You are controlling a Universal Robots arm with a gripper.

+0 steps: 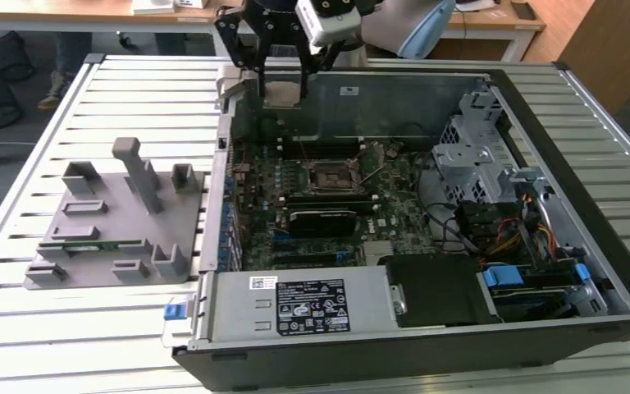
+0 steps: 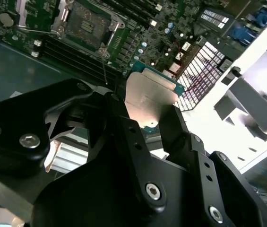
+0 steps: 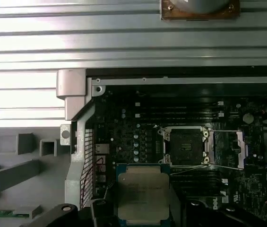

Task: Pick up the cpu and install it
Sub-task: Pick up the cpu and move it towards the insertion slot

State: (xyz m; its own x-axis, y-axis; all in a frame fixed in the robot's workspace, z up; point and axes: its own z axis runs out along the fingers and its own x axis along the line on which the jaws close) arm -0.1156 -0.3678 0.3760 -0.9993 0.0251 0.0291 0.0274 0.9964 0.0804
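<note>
My gripper (image 1: 280, 80) hangs over the back corner of the open computer case (image 1: 605, 271), on the exterior view's left, shut on the cpu (image 1: 283, 93). The cpu (image 2: 150, 97) is a flat square chip with a silver top, and black fingers (image 2: 176, 127) clamp two of its edges. In the first wrist view the cpu (image 3: 142, 191) sits level in the gripper (image 3: 142, 210), above the motherboard. The black socket (image 1: 330, 174) lies open in the middle of the board with its metal bracket swung aside; both wrist views show it as the socket (image 3: 186, 145) (image 2: 88, 19), apart from the chip.
A grey slotted fixture (image 1: 118, 213) stands on the slatted table (image 1: 129, 90) at the exterior view's left, with a green memory stick (image 1: 85, 245) lying in it. Inside the case are a power supply (image 1: 293, 304), a metal drive cage (image 1: 474, 156) and loose cables (image 1: 512, 238).
</note>
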